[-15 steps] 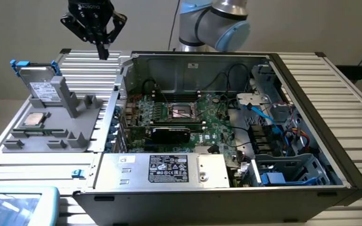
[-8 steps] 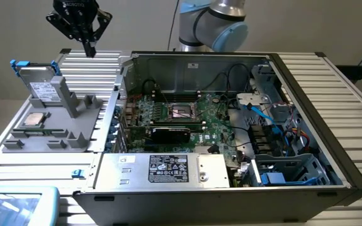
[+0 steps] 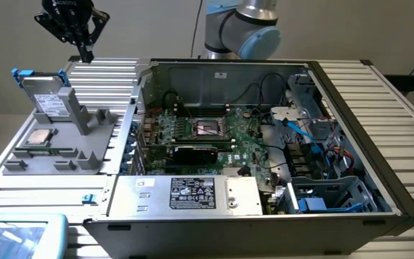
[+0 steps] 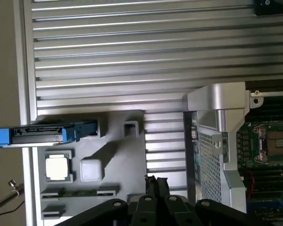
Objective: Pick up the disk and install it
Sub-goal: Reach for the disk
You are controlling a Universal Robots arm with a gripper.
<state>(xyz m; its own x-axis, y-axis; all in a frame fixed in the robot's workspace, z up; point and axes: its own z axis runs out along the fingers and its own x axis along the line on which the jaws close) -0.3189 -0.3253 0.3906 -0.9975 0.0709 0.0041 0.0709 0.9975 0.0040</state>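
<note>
**Position of the workpiece.** The disk (image 3: 49,100) is stood on edge in a slot of the grey fixture (image 3: 84,156), at the exterior view's left and well apart from the computer case (image 3: 351,81). This upright seating is judged to present the upper edge and the blue carrier (image 3: 21,73) to a grasp from above. In the wrist view the disk (image 4: 37,134) is seen edge-on, with the carrier's blue ends projecting past the metal body. The processor chip (image 3: 38,137) is laid flat in its own recess of the same fixture, near the foot of the disk.

**State of the tool.** The gripper (image 3: 85,55) is held above and behind the fixture, over the slatted table (image 3: 401,108). Its fingers are clenched together and nothing is grasped. The disk is not touched and is not yet picked up.

**Position of the case.** The case is laid on its side with the side panel off, so that the motherboard (image 3: 214,135) and the drive cage (image 3: 329,197) face upward. This is judged to give the arm access from directly above. Blue fittings are seen inside the cage.

**Markings.** A white label with black print is carried on the face of the disk. A black sticker with white print is carried on the silver box (image 3: 192,193) at the near edge of the case. It may bear rating or approval marks, but no word on either can be read.
</note>
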